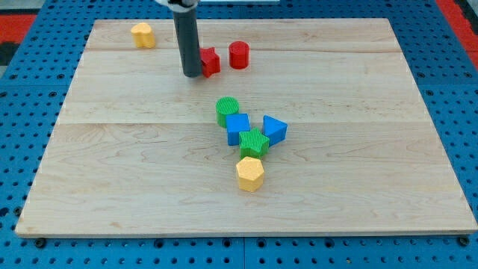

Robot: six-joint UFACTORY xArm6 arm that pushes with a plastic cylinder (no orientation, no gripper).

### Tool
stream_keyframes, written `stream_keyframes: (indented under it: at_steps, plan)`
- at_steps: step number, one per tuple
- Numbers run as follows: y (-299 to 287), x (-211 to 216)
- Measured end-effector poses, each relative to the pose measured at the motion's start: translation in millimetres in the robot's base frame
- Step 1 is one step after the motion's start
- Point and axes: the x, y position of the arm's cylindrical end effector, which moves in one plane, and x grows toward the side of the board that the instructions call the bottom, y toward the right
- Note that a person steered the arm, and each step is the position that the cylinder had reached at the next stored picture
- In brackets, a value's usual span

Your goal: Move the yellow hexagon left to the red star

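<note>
The yellow hexagon [250, 173] lies on the wooden board a little below the middle, touching a green block [255, 142] above it. The red star [209, 61] sits near the view's top, left of centre. My tip [191, 75] rests on the board right against the red star's left side, partly hiding it. The tip is far above and to the left of the yellow hexagon.
A red cylinder [238, 54] stands just right of the red star. A yellow block [143, 35] is at the top left. A green cylinder [227, 109], a blue cube [237, 127] and a blue triangle [274, 129] cluster above the hexagon. The board [112, 187] ends at blue pegboard.
</note>
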Motion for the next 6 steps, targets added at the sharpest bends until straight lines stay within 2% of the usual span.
stream_keyframes:
  at_steps: [1,2,3,5,6]
  plan:
    - [-12.1,17.1]
    - [-40.6,102.7]
    - [35.2,152.9]
    - [19.7,261.0]
    - [103.7,270.3]
